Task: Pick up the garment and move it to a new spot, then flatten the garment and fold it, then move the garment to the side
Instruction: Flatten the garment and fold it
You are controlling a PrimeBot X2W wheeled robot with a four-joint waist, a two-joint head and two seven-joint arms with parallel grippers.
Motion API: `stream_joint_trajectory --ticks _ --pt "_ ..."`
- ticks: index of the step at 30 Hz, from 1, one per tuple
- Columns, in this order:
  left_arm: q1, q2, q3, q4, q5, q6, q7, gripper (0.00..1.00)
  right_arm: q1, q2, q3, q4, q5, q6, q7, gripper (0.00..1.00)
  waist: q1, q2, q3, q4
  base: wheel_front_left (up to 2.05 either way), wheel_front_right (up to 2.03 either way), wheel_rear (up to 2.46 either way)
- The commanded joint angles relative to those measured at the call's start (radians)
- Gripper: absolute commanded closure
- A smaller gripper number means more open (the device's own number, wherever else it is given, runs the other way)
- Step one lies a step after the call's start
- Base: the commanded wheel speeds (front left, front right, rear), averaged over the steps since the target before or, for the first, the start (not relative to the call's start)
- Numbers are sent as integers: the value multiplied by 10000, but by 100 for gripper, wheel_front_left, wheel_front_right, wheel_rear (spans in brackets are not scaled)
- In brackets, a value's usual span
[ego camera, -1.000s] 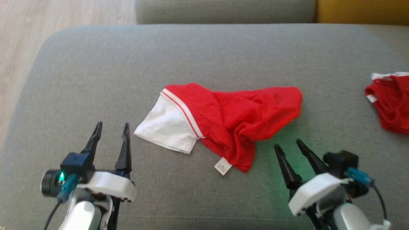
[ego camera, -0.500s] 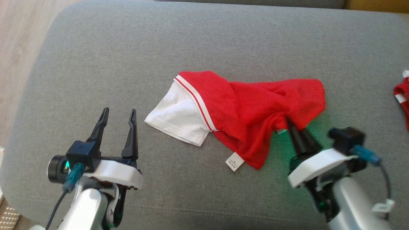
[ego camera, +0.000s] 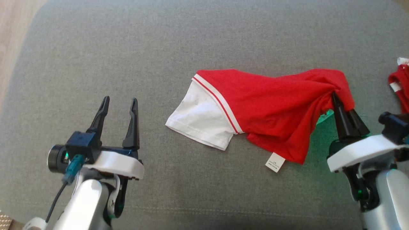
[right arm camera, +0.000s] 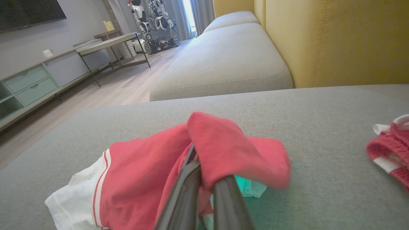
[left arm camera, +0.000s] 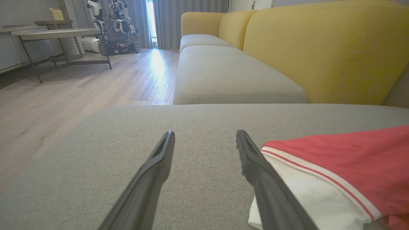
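1. Red jersey shirt [ego camera: 271, 111] lies crumpled on the grey seat cushion [ego camera: 127, 48], on the cushion's centre-to-right part, stretched sideways.
2. White sleeve [ego camera: 201, 119] with a red-and-white stripe border is the shirt end nearest the cushion's middle and lies flat on the fabric.
3. White care label [ego camera: 275, 162] sticks out from the shirt's near hem, flat on the cushion.
4. Right gripper [ego camera: 342, 110] is over the cushion's right part. Its fingers are pinched together on the shirt's right end, and red cloth is bunched and draped over the tips.
5. Green glow [ego camera: 322, 127] falls on the cushion just beside the right gripper's fingers.
6. Left gripper [ego camera: 119, 99] is over the cushion's near-left part, fingers spread apart with nothing between them, clear of the sleeve in the head view.
7. A second red-and-white garment [ego camera: 399, 86] sits at the cushion's right edge, apart from the shirt.
8. Yellow backrest [left arm camera: 319, 48] stands behind the cushion's far side.
9. Wood floor [ego camera: 9, 32] runs past the cushion's left edge.
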Motion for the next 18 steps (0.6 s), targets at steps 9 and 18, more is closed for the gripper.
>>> stream_joint_trajectory --ticks 9,18 --pt "-868 -149 414 -308 307 -308 -120 0 -2343 -657 555 955 573 33 242 100 0 0 604 294 0 0 0" --pt "-1230 -589 417 -178 517 -624 -121 0 -4780 -1188 1683 3930 1386 33 -238 100 0 0 1125 856 0 0 0"
